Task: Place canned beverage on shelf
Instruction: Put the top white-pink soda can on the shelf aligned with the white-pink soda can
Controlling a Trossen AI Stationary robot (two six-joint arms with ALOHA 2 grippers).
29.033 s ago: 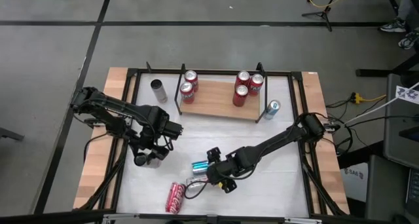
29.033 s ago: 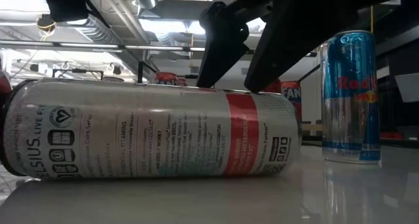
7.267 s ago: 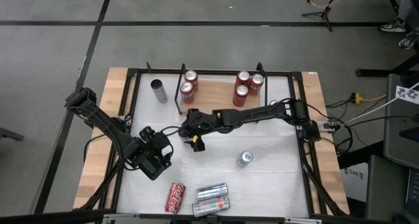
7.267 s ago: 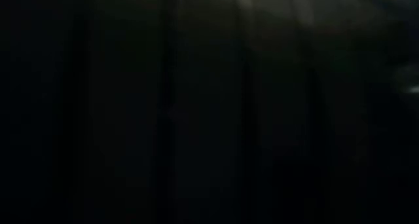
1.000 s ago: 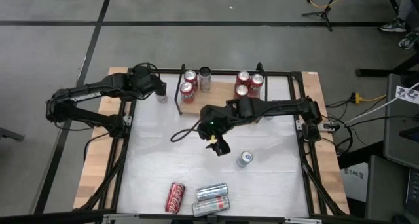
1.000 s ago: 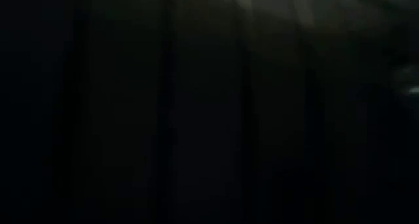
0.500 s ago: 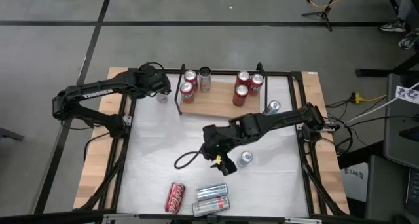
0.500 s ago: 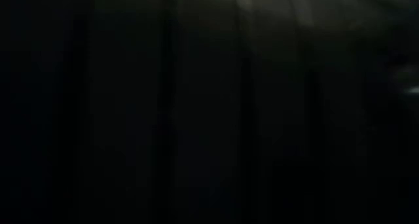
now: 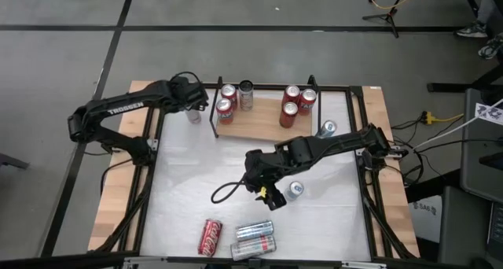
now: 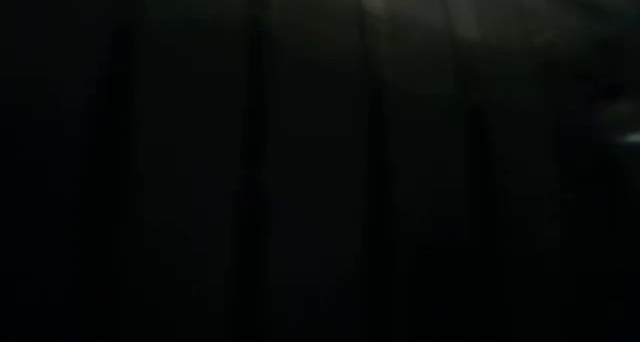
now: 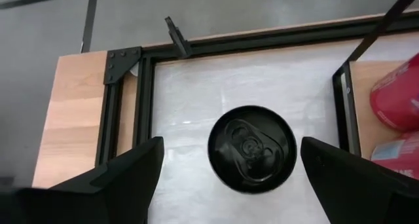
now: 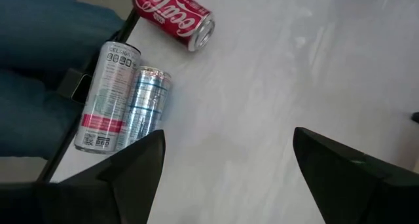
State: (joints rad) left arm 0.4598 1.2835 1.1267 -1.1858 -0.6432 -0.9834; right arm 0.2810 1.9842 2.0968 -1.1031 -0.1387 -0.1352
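White tabletop (image 9: 196,182) up at 11 o'clock: my left gripper (image 11: 226,168), spread empty, needs dropping squarely round that dark can (image 11: 252,149) before squeezing.

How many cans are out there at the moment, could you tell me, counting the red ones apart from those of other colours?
Red cans: 6 (5 standing on the shelf, 1 lying on the table)
Silver, blue or dark cans: 6 (1 on the shelf, 3 standing on the table, 2 lying on it)
Total: 12 cans
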